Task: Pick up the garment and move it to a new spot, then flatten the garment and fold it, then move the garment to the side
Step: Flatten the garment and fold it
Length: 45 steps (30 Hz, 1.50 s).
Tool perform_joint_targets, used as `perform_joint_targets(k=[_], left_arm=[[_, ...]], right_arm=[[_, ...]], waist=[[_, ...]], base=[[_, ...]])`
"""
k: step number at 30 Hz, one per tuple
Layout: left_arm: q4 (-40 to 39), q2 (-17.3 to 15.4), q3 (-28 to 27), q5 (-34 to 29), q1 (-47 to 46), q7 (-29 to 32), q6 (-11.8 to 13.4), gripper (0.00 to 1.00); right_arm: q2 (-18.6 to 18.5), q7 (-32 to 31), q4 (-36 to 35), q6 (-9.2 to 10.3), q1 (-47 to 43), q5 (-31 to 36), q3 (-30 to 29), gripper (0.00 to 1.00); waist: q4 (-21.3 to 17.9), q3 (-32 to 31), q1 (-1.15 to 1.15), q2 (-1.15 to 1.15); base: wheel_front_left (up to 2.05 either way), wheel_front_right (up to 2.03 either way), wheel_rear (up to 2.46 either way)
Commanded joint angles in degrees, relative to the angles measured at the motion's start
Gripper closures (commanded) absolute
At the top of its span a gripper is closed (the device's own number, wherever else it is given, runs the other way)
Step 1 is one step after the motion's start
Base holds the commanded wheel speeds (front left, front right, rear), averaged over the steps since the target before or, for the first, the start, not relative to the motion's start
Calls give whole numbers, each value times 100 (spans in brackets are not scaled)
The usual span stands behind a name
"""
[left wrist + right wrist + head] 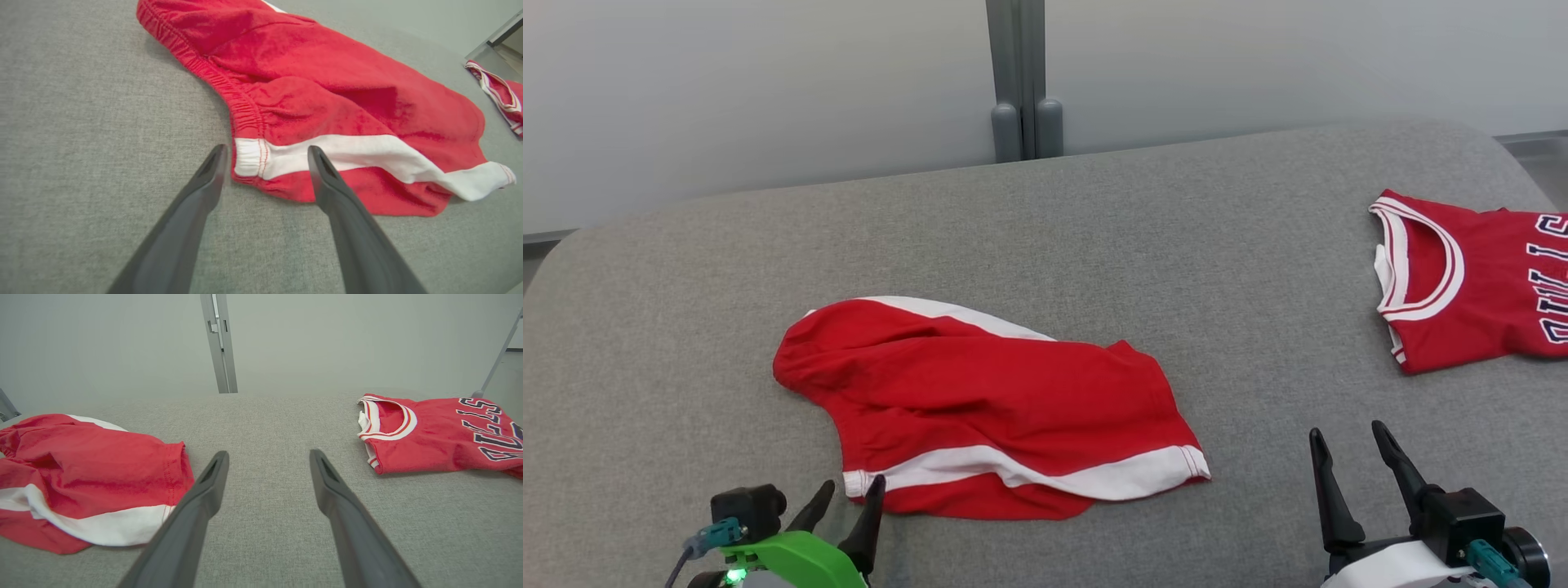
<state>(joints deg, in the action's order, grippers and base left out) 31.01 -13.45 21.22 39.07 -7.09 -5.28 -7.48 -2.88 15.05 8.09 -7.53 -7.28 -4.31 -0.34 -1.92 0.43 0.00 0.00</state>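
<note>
The garment (980, 408), red shorts with a white side stripe and an elastic waistband, lies rumpled on the grey cloth-covered surface (1094, 229), left of centre. My left gripper (854, 483) is open at the shorts' near-left corner. In the left wrist view its fingers straddle the white end of the waistband (249, 157) on the garment (327, 90), low over the surface; the left gripper (266, 149) holds nothing. My right gripper (1346, 430) is open and empty to the right of the shorts. In the right wrist view the right gripper (268, 452) points at bare cloth, with the garment (81, 469) to its left.
A red jersey (1478, 286) with white trim and dark lettering lies flat at the far right, seen too as the jersey (433, 437) and the jersey (500, 92). A grey post (1021, 82) stands against the pale wall behind. Bare surface lies between the two clothes.
</note>
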Motion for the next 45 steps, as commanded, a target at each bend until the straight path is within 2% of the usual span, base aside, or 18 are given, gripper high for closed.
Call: perform_joint_targets(k=[1, 6, 10, 11, 12, 13, 14, 20, 23, 30, 35, 41, 45], left_arm=[[77, -67, 60, 161, -128, 34, 5, 0], [257, -236, 406, 696, -316, 202, 5, 0], [317, -372, 643, 955, -426, 82, 5, 0], [328, -403, 704, 992, -442, 49, 5, 10], [308, -443, 815, 1020, -463, 12, 5, 47], [270, -481, 917, 1054, -483, -5, 5, 67], [224, -546, 1016, 1105, -500, -45, 5, 100], [-229, -951, 1191, 1416, -676, -298, 5, 100], [-684, -1201, 1151, 1593, -891, -183, 4, 100], [-1833, -1840, 838, 1893, -1981, 585, 16, 100], [-2171, -2225, 652, 1840, -2869, 1197, 149, 100], [-2201, -2420, 590, 1700, -3784, 1661, 233, 100], [-2012, -2313, 631, 1544, -4224, 1589, 169, 100]], right_arm=[[-4, 16, 7, 9, 50, 3, 20, 0], [-4, 16, 34, 10, 120, -29, 46, 0], [-3, 16, 40, 10, 184, -40, 42, 0], [-4, 16, 41, 10, 186, -38, 42, 0], [-3, 16, 43, 9, 185, -35, 43, 0], [-4, 16, 46, 10, 183, -33, 40, 0], [-4, 16, 42, 10, 186, -45, 25, 0], [-4, 16, 27, 10, 259, -76, 52, 0], [-4, 16, 31, 9, 256, -82, 67, 0], [-3, 16, 50, 10, 394, -246, 196, 0], [-3, 16, 82, 10, 572, -407, 328, 0], [-2, 16, 127, 9, 670, -528, 392, 0], [-2, 16, 151, 9, 693, -576, 415, 0]], waist=[[-64, 49, 0, 0], [-136, 104, 0, 0], [-179, 133, 0, 0], [-186, 135, 0, 0], [-197, 136, 0, 0], [-205, 138, 0, 0], [-216, 141, 0, 0], [-349, 180, 0, 0], [-423, 202, 0, 0], [-793, 330, 0, 0], [-1257, 483, 0, 0], [-1735, 641, 0, 0], [-1962, 670, 0, 0]], base=[[0, 0, 0], [0, 0, 0], [0, 0, 0], [0, 0, 0], [0, 0, 0], [0, 0, 0], [0, 0, 0], [0, 0, 0], [0, 0, 0], [0, 0, 0], [0, 0, 0], [0, 0, 0], [0, 0, 0]])
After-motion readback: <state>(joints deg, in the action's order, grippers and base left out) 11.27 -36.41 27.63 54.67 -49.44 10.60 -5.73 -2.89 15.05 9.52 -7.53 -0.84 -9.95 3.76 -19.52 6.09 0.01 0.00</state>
